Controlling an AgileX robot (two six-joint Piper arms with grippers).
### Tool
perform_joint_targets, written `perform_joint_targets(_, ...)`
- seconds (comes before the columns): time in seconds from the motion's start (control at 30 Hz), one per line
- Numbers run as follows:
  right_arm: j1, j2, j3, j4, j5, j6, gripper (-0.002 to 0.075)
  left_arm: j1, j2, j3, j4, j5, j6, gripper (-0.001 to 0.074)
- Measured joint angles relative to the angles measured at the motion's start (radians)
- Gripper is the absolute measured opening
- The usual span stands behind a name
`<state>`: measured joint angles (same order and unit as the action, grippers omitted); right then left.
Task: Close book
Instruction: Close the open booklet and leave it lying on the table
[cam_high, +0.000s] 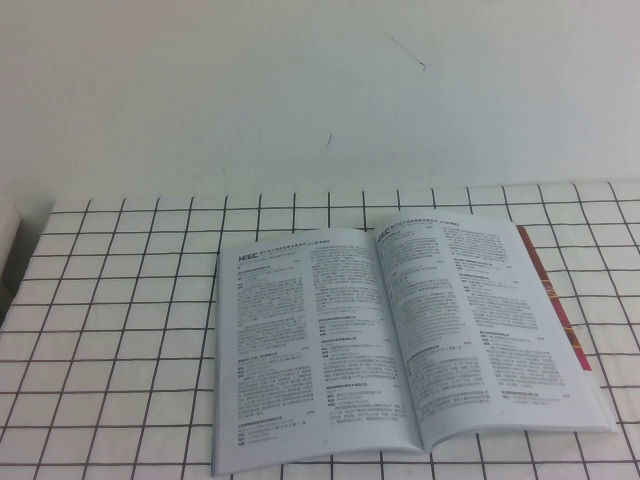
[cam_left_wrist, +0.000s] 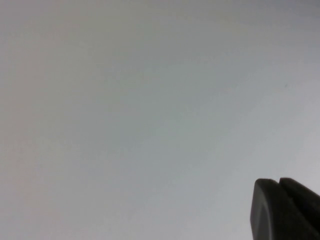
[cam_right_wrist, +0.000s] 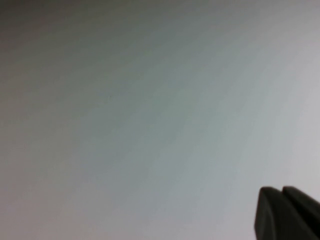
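Book (cam_high: 400, 340) lies wide open, pages up, in the lower centre-right of the high view on the checked table (cam_high: 120, 330). Nothing of the closing is done yet. The left gripper (cam_left_wrist: 282, 210) and right gripper (cam_right_wrist: 285, 212) are absent from the high view; each shows only a dark tip against blank pale background. We cannot tell how open they are; neither holds anything we can see. Reaching and folding one half over remain.

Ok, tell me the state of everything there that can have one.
White printed paperback book: lying open, pages up, on the black-gridded white tablecloth.
Left claw: outside the high view, facing a blank surface, nothing in it.
Right claw: likewise outside the high view, nothing in it.
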<state>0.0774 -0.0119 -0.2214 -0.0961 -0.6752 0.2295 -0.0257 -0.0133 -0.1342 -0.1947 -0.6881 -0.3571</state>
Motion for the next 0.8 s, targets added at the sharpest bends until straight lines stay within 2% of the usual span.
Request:
perform_joint_targets(0.2,0.0,0.102,-0.357,0.017,0.364,0.008,-0.0003,0.0,0.049,-0.355,0.007,0.271,-0.013,-0.0003)
perform_joint_targets(0.33,0.0,0.262,-0.518,0.015,0.593,0.008,-0.0003,0.0,0.179,-0.557,0.015,0.573,-0.005,-0.0003)
perform_joint_targets(0.43,0.0,0.385,-0.588,0.015,0.764,0.008,-0.0003,0.0,0.297,-0.647,0.013,0.818,-0.003,-0.0003)
perform_joint_targets(0.63,0.0,0.557,-0.607,-0.011,0.986,-0.051,-0.0003,0.0,0.497,-0.66,0.034,1.133,0.036,-0.0003)
perform_joint_targets(0.8,0.0,0.648,-0.588,0.014,1.045,-0.126,-0.0003,0.0,0.615,-0.606,0.087,1.234,0.082,-0.0003)
